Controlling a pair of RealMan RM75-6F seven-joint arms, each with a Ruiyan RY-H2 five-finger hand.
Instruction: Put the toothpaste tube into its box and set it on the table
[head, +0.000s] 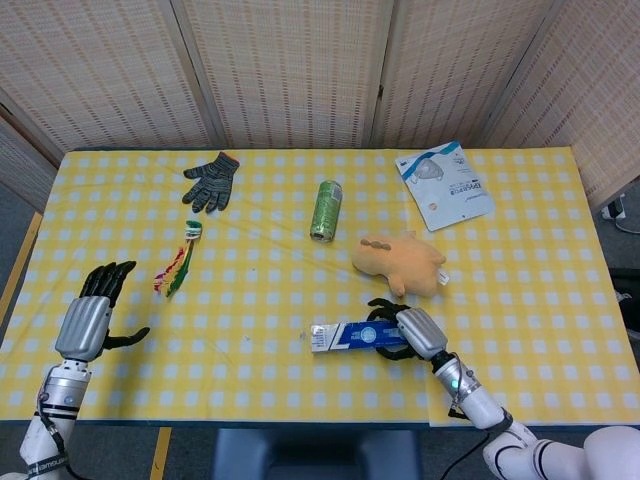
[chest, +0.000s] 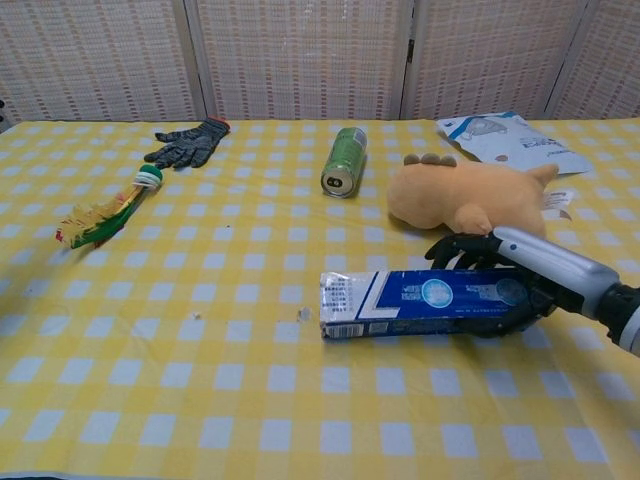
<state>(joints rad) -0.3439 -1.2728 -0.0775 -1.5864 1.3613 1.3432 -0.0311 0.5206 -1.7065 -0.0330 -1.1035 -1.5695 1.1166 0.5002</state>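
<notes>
The blue and white toothpaste box (head: 350, 336) (chest: 420, 303) lies flat on the yellow checked table (head: 250, 300), near the front edge, right of centre. My right hand (head: 405, 328) (chest: 505, 280) is opening around its right end, fingers along the far side and thumb along the near side. The tube itself is hidden; I cannot tell whether it is inside. My left hand (head: 92, 310) hangs over the table's front left corner, fingers apart and holding nothing. It does not show in the chest view.
A tan plush toy (head: 400, 262) (chest: 465, 195) lies just behind the box. A green can (head: 325, 210) (chest: 345, 160) lies on its side at centre. A grey glove (head: 210, 180), a feathered shuttlecock (head: 178, 265) and a mask packet (head: 445, 185) lie further back.
</notes>
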